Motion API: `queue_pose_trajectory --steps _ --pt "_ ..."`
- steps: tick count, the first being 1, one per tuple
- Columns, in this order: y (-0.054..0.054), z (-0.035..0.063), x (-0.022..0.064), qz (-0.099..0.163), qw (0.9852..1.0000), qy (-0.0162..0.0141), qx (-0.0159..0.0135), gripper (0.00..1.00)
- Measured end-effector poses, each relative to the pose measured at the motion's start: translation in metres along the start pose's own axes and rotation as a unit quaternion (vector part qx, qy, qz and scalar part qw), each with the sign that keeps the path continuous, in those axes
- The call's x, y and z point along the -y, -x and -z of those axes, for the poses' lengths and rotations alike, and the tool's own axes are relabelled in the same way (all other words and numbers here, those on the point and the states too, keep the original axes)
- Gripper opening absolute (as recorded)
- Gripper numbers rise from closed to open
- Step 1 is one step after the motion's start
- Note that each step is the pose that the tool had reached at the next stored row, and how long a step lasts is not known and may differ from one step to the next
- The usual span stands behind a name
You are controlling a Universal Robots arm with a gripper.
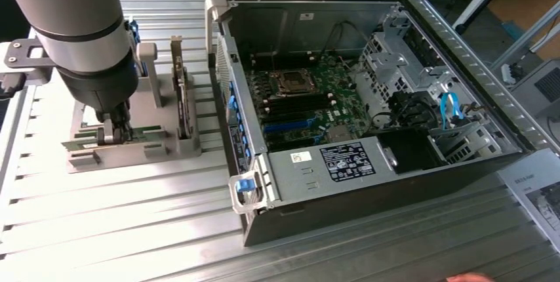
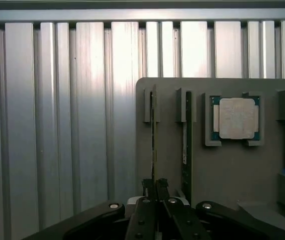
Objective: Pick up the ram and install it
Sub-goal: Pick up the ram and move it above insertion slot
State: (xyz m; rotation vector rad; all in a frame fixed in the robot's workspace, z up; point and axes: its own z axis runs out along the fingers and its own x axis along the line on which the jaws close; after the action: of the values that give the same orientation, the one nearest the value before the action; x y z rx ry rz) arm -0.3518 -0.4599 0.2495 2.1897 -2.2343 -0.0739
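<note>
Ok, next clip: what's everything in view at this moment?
ram: two, green, on edge in neighbouring holder slots
CPU: one, silver, in a holder recess beside the rams
card: one, dark, upright in the holder
holder: one, grey, on the table at the exterior view's left
case: one, black and grey, open, mid-table
motherboard: one, green, inside the case
paper: one, white, exterior view's right edge
table: one, silver slats
arm: one, grey, above the holder
gripper: one, black, shut on the ram farther from the CPU
</note>
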Motion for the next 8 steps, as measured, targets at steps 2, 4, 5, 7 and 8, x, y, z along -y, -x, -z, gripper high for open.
queue_pose_trajectory --steps 2,4,5,7,8 --pt "0.000 0.0040 -0.0002 0.000 1.0000 0.0001 -0.0001 0.12" --pt "0.000 0.0085 -0.0004 0.000 1.0000 0.0000 0.0000 0.12" --pt "0.000 0.0116 -0.0005 0.000 1.0000 0.0001 0.0000 0.12" --pt "0.000 0.0164 -0.0007 0.000 1.0000 0.0000 -0.0001 0.12" --pt "0.000 0.0187 -0.0008 0.000 1.0000 0.0000 -0.0001 0.12"
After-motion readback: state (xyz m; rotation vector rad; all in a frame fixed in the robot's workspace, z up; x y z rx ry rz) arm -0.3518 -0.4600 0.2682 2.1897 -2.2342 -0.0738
